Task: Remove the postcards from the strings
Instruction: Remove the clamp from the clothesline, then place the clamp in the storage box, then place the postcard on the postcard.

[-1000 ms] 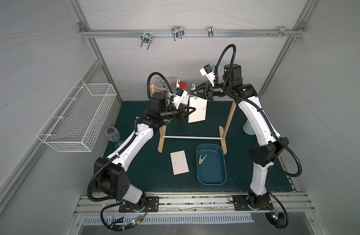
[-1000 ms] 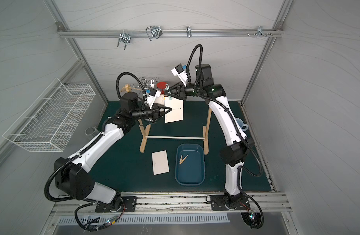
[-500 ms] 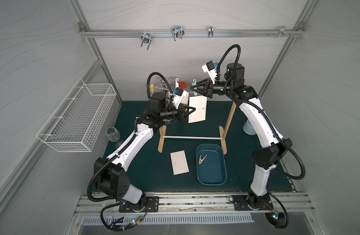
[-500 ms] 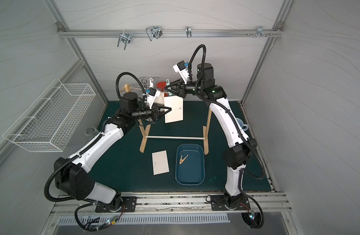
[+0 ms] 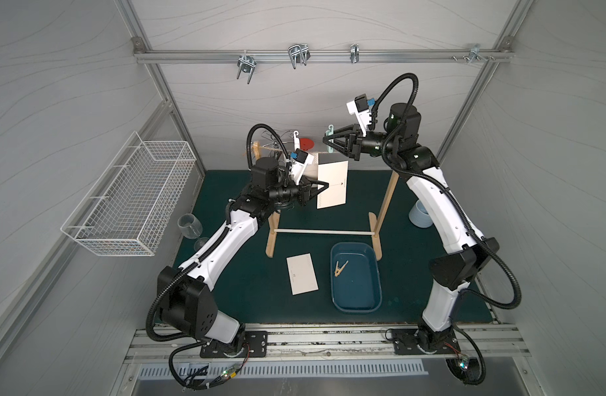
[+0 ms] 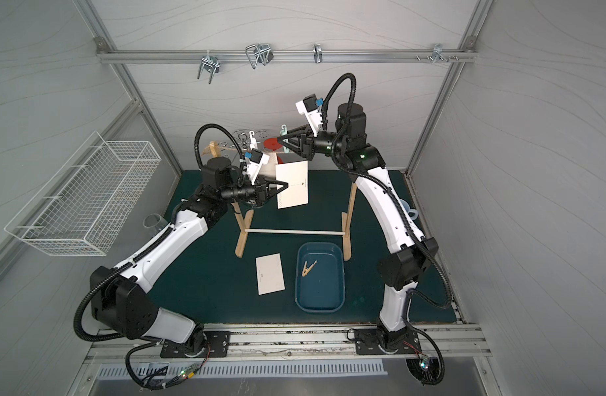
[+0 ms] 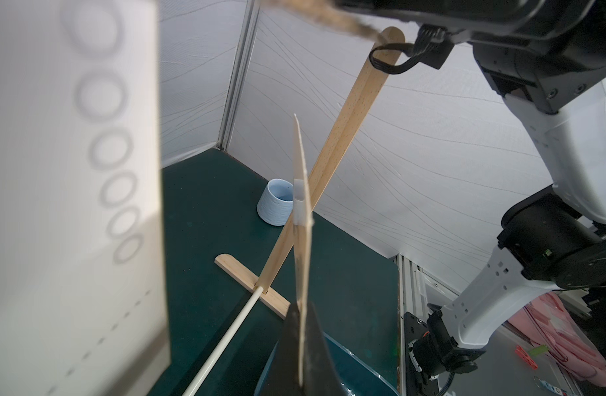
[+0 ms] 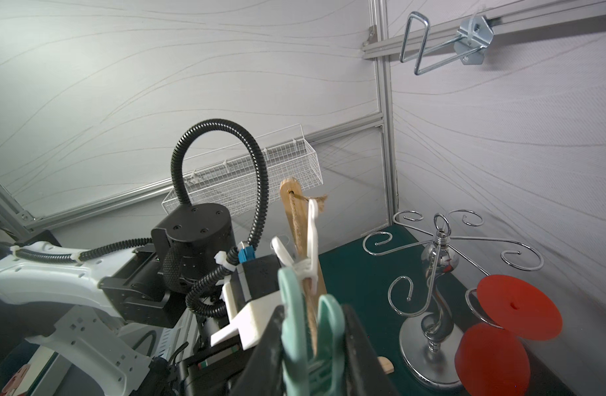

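My left gripper (image 5: 326,187) (image 6: 287,185) (image 7: 300,319) is shut on the side edge of a white postcard (image 5: 333,185) (image 6: 292,185) (image 7: 302,212), which hangs upright. Just above the card's top edge, my right gripper (image 5: 329,138) (image 6: 283,136) (image 8: 311,329) is shut on a mint-green clothespeg (image 8: 291,308). The tan string (image 8: 296,219) runs between the peg's legs. A second postcard (image 7: 72,205) (image 6: 269,168) hangs on the string under a white peg (image 5: 296,135) (image 8: 311,247), partly hidden by my left wrist. A third postcard (image 5: 302,278) (image 6: 270,274) lies flat on the mat.
A blue tray (image 5: 358,295) near the front holds a wooden peg (image 5: 340,268). The rack's wooden uprights (image 5: 385,202) and white dowel (image 5: 325,232) stand mid-mat. A chrome hook stand (image 8: 431,308) and red discs (image 8: 517,308) are behind, a pale cup (image 5: 419,214) right, a wire basket (image 5: 130,195) left.
My right gripper has risen slightly with the mint-green peg, and its arm has straightened up. The left gripper and its postcard have stayed put.
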You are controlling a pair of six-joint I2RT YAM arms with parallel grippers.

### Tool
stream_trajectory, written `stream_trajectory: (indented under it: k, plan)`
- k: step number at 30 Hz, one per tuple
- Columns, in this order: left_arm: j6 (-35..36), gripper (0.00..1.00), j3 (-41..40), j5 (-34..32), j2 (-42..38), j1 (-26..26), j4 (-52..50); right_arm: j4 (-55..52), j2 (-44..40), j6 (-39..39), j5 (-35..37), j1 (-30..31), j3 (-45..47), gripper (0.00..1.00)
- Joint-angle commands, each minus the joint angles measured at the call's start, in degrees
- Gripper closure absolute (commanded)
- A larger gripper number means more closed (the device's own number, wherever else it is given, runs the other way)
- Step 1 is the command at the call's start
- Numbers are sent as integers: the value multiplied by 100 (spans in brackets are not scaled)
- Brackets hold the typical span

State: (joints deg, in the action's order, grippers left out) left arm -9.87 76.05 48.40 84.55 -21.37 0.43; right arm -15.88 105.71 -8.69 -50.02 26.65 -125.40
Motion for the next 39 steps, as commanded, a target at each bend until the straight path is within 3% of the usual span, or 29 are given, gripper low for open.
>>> stream_trajectory:
  k: [1, 8, 15, 21, 30, 39]
  plan:
    - [-33, 100, -7, 29, -208, 27, 291, 305, -256, -48, 105, 15, 100, 100]
    - [-65, 100, -101, -11, -319, 27, 283, 380, -398, 1, 212, 15, 251, 100]
    - [-353, 100, -625, -421, -712, 21, 296, 769, -1130, -155, 181, 24, 975, 100]
    - [-687, 100, -1095, -677, -1175, 18, 168, 1044, -2310, -203, 300, 64, 2439, 100]
    - [-714, 100, -1589, -1351, -2031, -25, -980, 810, -4219, -293, 776, 155, 4857, 100]
    - [-1191, 100, -2486, -1767, -2826, -43, -1318, 54, -5239, -583, 750, 225, 6660, 100]
